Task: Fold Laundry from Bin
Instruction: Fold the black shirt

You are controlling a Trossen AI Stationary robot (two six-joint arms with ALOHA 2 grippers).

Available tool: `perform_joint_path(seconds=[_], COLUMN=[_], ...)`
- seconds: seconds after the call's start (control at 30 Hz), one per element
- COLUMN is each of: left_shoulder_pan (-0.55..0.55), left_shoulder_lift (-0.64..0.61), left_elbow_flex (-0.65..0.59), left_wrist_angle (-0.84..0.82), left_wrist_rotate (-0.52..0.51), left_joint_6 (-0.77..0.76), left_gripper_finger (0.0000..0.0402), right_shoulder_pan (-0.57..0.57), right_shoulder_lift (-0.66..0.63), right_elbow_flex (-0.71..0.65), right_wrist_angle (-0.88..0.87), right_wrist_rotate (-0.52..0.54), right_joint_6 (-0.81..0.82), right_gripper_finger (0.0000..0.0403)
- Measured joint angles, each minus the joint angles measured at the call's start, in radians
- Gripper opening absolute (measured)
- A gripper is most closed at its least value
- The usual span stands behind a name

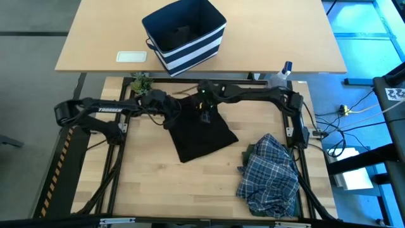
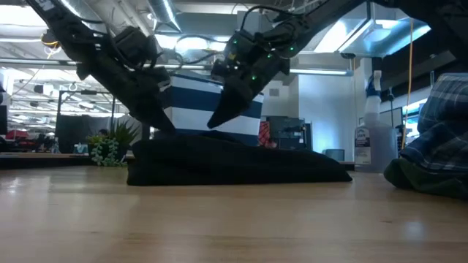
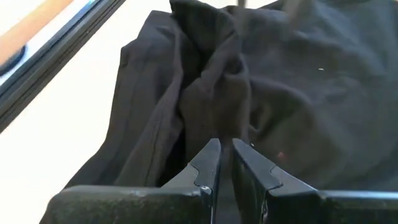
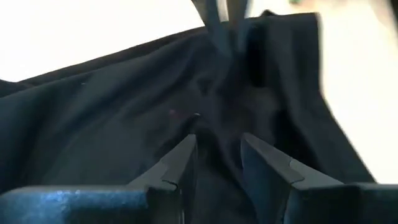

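Observation:
The black garment (image 1: 201, 134) lies bunched and flat on the near table's middle. My left gripper (image 1: 169, 118) comes at its far left part and is shut above it, empty. My right gripper (image 1: 205, 114) is open over its far middle, fingertips down at the cloth (image 4: 217, 146). The blue-and-white plaid shirt (image 1: 271, 174) lies crumpled at the near right, with a strip of the dark olive-green garment (image 1: 295, 208) showing under it. The navy striped bin (image 1: 185, 35) stands on the far table. My left gripper hovers over the black garment (image 3: 219, 127) with nothing between its two fingers, near the cloth's far left edge. The fingers slant down from the table's left (image 2: 162, 123). The garment lies slack on the table. My right gripper's fingers (image 4: 180, 163) stand on either side of a wrinkle; I cannot tell whether they touch it.
A clear spray bottle (image 1: 283, 75) stands at the far right corner. A small green plant (image 1: 140, 82) stands at the far left. A white card (image 1: 131, 56) lies on the far table beside the bin. Bare wood shows at the near left (image 1: 158, 190).

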Motion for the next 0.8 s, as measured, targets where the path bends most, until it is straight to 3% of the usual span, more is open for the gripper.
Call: perform_joint_path(seconds=[0.3, 0.6, 0.8], left_shoulder_pan=[-0.009, -0.009, -0.009], left_shoulder_lift=[0.082, 0.082, 0.08], left_elbow_flex=[0.0, 0.0, 0.0], left_wrist_angle=[0.069, 0.068, 0.069], left_wrist_rotate=[0.003, 0.002, -0.005], left_joint_6=[-0.049, -0.054, -0.052], left_gripper_finger=[0.0034, 0.0034, 0.0034], right_shoulder_pan=[-0.01, -0.061, -0.106], right_shoulder_lift=[0.015, 0.059, 0.062], right_elbow_flex=[0.0, 0.001, 0.0], right_wrist_angle=[-0.008, 0.012, 0.092], right_wrist_rotate=[0.094, 0.111, 0.138], right_joint_6=[-0.01, -0.005, 0.127], right_gripper_finger=[0.0117, 0.0012, 0.0005])
